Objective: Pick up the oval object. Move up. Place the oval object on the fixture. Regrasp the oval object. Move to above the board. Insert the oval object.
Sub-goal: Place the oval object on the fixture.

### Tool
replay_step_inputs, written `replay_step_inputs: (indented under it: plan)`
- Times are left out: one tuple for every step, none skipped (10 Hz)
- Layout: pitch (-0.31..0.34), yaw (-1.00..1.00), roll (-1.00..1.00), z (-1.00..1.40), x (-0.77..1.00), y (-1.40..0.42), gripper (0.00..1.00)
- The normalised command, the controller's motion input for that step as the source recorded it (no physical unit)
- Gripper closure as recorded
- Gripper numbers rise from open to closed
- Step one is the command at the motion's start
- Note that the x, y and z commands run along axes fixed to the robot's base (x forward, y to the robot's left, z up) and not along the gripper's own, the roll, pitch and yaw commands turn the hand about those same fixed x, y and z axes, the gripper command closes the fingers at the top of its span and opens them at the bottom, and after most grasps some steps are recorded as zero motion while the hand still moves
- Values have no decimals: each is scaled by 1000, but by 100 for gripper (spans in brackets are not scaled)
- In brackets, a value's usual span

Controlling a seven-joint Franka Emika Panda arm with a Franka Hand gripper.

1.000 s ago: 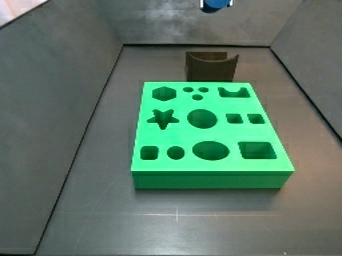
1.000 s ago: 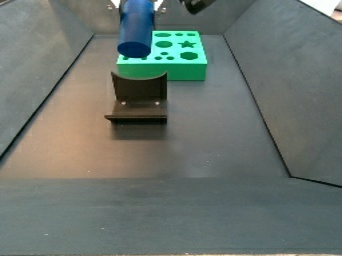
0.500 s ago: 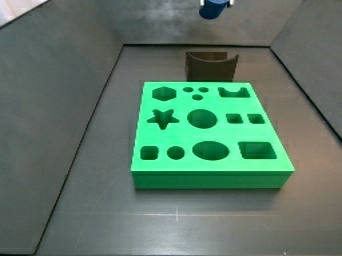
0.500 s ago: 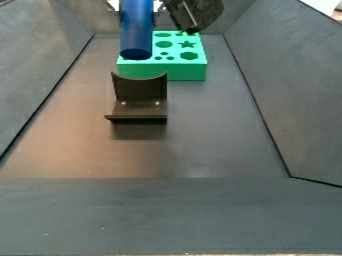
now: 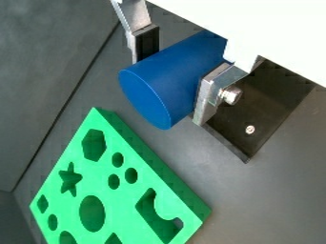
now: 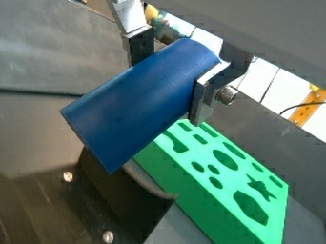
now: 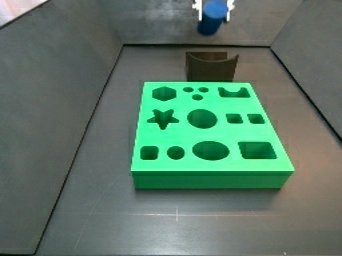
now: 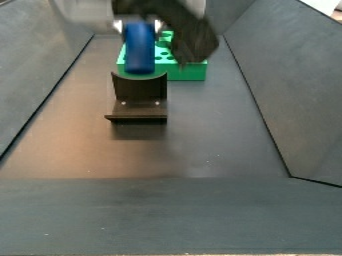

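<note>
Gripper [image 5: 173, 69] clamps oval object [image 5: 171, 80] between silver fingers [image 5: 214, 92], high in bin. Fixture [image 8: 138, 97] directly below gripper, only obstacle on straight descent; open air gap between oval object and fixture notch in side view [image 7: 211, 66]. Board [image 7: 207, 135] beyond fixture, flat, low; air above it free. Dark floor [image 8: 160, 170] on fixture's other side bare, wide passage. Sloped bin walls [image 7: 74, 90] flank both sides, well apart from gripper.

Even, dim light; blurred end effector [image 8: 158, 25]
</note>
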Motion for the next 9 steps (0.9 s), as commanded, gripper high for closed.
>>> replay_step_inputs:
  plan:
    - [155, -191, -757, -1000, 172, 138, 100]
    - [107, -203, -542, -1000, 178, 141, 100]
    - [74, -205, -380, -1000, 183, 145, 100]
    - [38, -190, -231, -1000, 194, 134, 100]
    - [15, -181, -199, -974, 194, 132, 100]
    - [-3, -164, -180, -777, 150, 111, 100]
    - [-19, -138, -169, -524, 121, 83, 100]
    - [-30, -106, -156, -312, 93, 65, 100]
    - [-40, -95, -149, -242, 83, 69, 100]
